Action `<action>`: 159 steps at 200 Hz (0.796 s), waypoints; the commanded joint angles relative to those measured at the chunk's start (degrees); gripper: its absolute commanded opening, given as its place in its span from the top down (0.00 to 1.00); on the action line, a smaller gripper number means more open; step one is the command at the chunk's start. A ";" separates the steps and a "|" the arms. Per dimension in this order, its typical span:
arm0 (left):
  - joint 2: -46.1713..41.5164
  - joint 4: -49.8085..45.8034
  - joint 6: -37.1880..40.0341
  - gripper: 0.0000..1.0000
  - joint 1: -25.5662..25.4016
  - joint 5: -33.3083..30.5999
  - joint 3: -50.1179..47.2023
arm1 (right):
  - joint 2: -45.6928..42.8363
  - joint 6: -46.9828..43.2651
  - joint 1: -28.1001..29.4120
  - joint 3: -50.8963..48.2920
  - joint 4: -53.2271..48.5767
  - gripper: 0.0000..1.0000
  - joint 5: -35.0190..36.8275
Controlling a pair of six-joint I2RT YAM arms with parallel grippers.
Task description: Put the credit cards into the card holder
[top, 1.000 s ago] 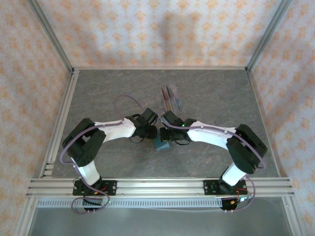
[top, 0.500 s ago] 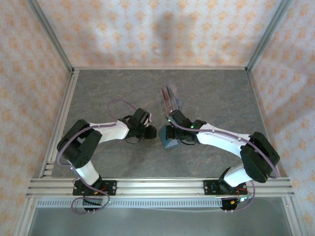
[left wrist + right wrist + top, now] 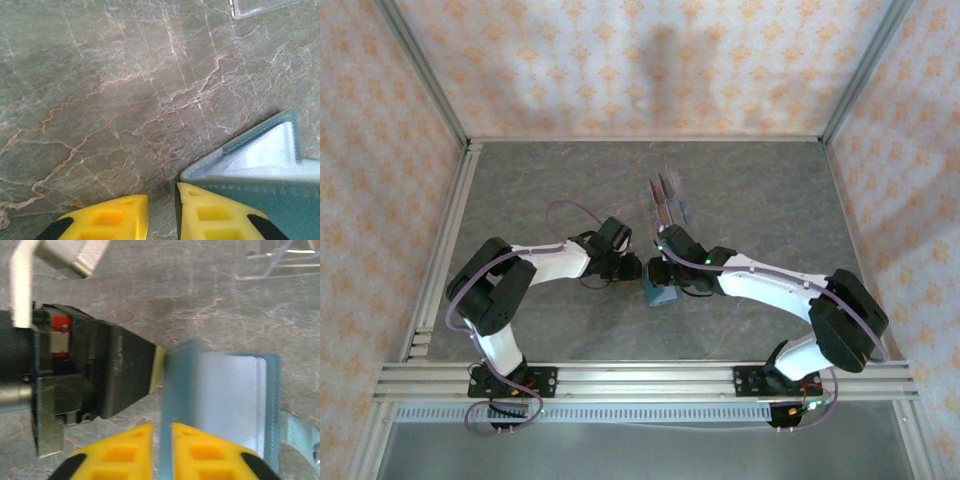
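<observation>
The card holder (image 3: 658,293) is a teal wallet standing open on the table between both arms; its pale inside (image 3: 225,385) faces my right wrist camera. One upright flap sits between the fingers of my right gripper (image 3: 162,427), which is open, with a thin gap beside the left finger. My left gripper (image 3: 162,200) is narrowly open with bare table in its gap. Its right finger (image 3: 210,215) presses against the card holder's (image 3: 260,155) outer edge. The credit cards (image 3: 666,200) stand on edge in a clear rack behind the grippers.
The clear plastic rack (image 3: 260,6) (image 3: 280,262) lies just beyond the wallet. The left gripper's black body (image 3: 100,370) sits close to the wallet's left side in the right wrist view. Aluminium rails (image 3: 640,378) border the marbled grey table, with patterned walls around.
The right arm stretched out, its elbow swinging right, and its jaws eased apart around the wallet flap. The left gripper shifted slightly but stays against the wallet's left side.
</observation>
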 commanded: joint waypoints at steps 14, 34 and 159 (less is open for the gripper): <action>7.35 10.14 -3.71 0.76 -5.65 8.68 -1.05 | 0.88 0.69 0.48 0.13 3.21 0.75 -2.58; 7.32 10.47 -4.31 0.76 -5.59 8.36 -1.40 | 1.96 0.89 0.53 -0.20 4.60 0.75 -4.22; 7.00 8.41 -3.66 0.76 -5.56 6.93 -1.68 | 6.06 0.19 -4.98 -1.28 0.70 0.46 1.14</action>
